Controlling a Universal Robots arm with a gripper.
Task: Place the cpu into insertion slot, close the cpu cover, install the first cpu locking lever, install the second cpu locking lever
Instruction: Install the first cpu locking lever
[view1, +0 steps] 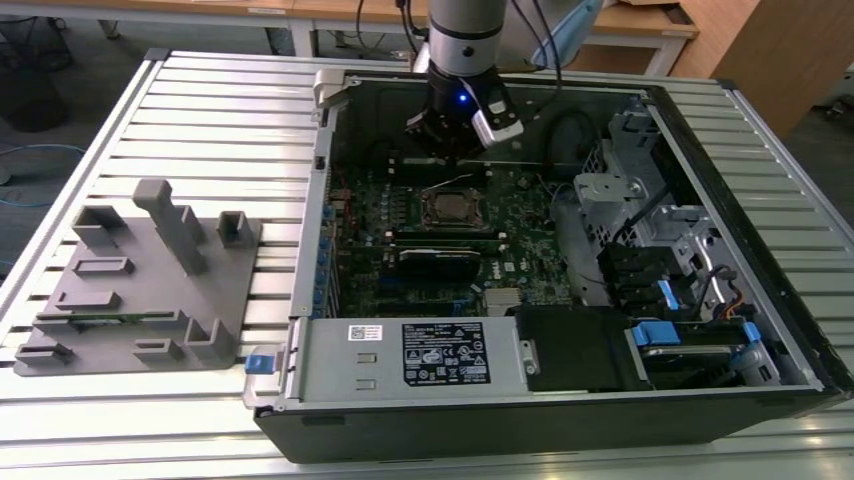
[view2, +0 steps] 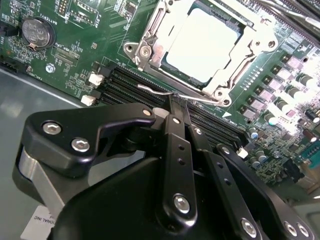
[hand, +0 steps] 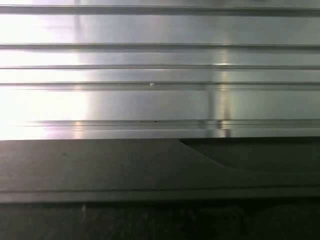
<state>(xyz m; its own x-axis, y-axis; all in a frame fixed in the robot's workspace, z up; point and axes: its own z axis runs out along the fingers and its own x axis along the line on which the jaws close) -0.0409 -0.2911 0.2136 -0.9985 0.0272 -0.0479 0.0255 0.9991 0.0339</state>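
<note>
The lever (view2: 150, 90) wire lies along the slot (view1: 430, 210) edge, mid board (view2: 75, 65), crossing right at the gripper (view2: 173, 100), whose fingers are pinched together and empty. Just beyond the tips, the cpu (view2: 200, 42) sits under the lowered cover (view2: 152, 35).

**Quick head count around the socket**

One insertion slot (view1: 455, 226), with one cpu (view2: 200, 45) in it and one cpu cover (view2: 234, 67) framing that. Two wire levers (view2: 155, 90) just beside the slot, and one gripper (view2: 179, 100) right at one of them. One coin battery (view2: 36, 31) and two little white connectors (view2: 95, 78) sit further off. One long black card (view1: 441, 262) is near the slot, and one grey fixture block (view1: 134, 290) is well apart from it, outside the one pc case (view1: 534, 420).
</note>
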